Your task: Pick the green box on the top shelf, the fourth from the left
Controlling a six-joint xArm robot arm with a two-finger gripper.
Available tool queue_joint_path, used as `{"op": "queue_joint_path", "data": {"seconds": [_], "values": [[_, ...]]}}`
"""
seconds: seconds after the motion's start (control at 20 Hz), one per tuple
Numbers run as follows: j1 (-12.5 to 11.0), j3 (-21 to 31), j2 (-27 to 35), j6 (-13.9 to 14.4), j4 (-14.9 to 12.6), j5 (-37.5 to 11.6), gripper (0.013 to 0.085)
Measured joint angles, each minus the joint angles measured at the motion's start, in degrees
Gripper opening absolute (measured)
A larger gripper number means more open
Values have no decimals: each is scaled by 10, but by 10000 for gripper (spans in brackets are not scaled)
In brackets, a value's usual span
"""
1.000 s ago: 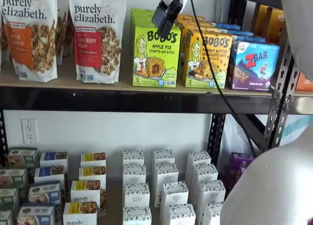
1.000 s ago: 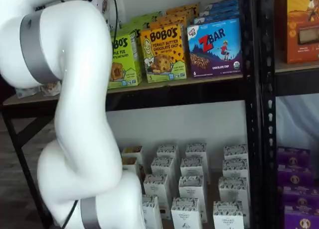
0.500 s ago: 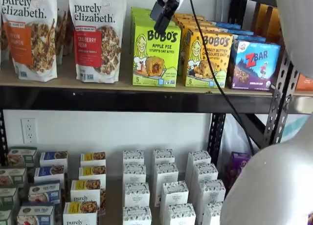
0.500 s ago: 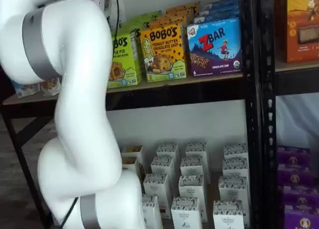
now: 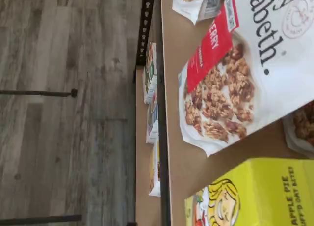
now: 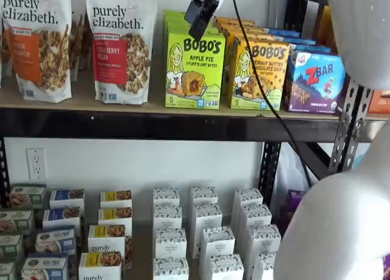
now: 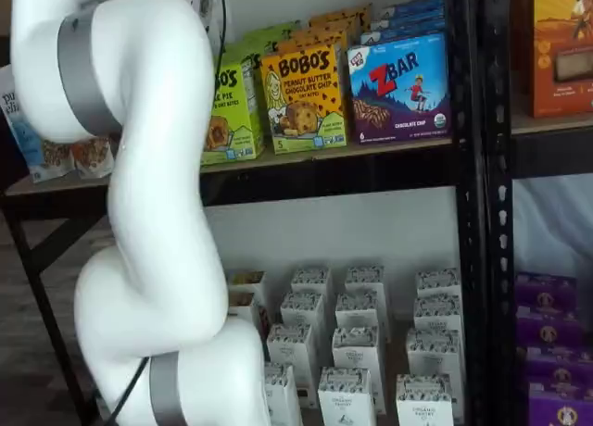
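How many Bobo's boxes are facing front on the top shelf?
2 fronts show: the green apple pie box, just below the gripper, and the yellow peanut butter chocolate chip box beside it. More boxes stand behind each, partly hidden.

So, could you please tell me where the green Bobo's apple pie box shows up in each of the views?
Wrist view: only part of the green box shows, beside the granola bag.
Shelf view: on the top shelf, directly below the tool, the box faces front.
Shelf view: the box is partly hidden behind the white arm.
Shared landmark: the yellow Bobo's box next to it, seen in both shelf views.
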Motion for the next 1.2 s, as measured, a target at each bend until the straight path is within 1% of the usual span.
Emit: {"op": "queue_joint_path", "data": {"seconds": [0.55, 0.75, 1.2], "values": [[-20, -8, 24, -25, -5, -14, 850], [-27, -21, 37, -32, -8, -5, 850], [-27, -21, 47, -38, -30, -5, 850]]}}
